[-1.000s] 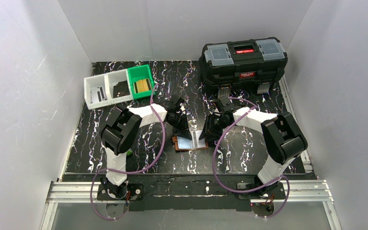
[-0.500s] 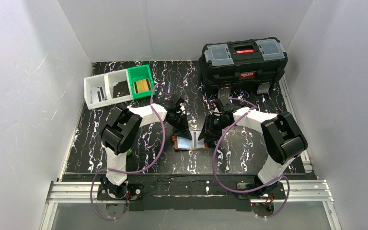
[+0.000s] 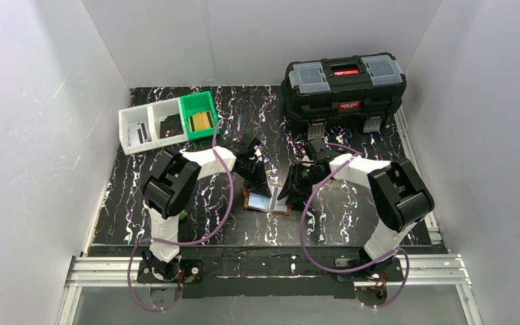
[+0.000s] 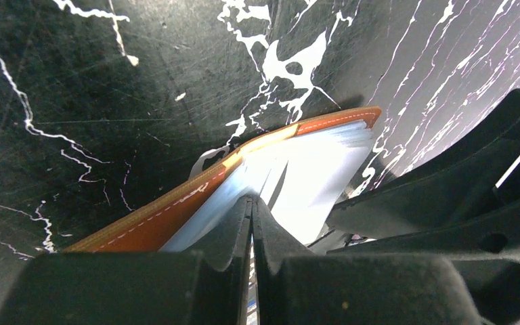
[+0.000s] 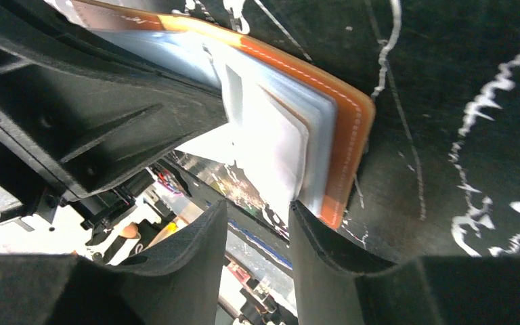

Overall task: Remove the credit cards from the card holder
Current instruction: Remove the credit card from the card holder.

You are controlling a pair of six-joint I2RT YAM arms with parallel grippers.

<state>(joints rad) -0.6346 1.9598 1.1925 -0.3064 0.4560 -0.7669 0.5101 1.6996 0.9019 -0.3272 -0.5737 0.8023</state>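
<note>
The black marbled table [image 3: 352,223] carries the big black toolbox [image 3: 344,84] at the back right and the white and green bins [image 3: 152,125] at the back left, all well apart from my work. In the middle, between my two arms, the card holder [image 3: 269,202] lies open and flat, brown leather down and glossy pale pockets up.

My left claw [image 4: 251,203] is squeezed fully closed, its joined tips pressing on the holder's left part to pin it. My right claw [image 5: 257,217] stands partway apart at the holder's right edge. One finger [image 5: 325,257] touches the rim of the pocket stack, with nothing pinched that I can see.

A pale rectangle [image 5: 271,145] behind the clear pocket may be one of the credit cards. None lies beside the holder. I judge I am at the first extraction, feeling for a card's edge. Next I need to work a fingertip under that edge, close on the card alone, and draw it out sideways while the left claw pins the leather.
</note>
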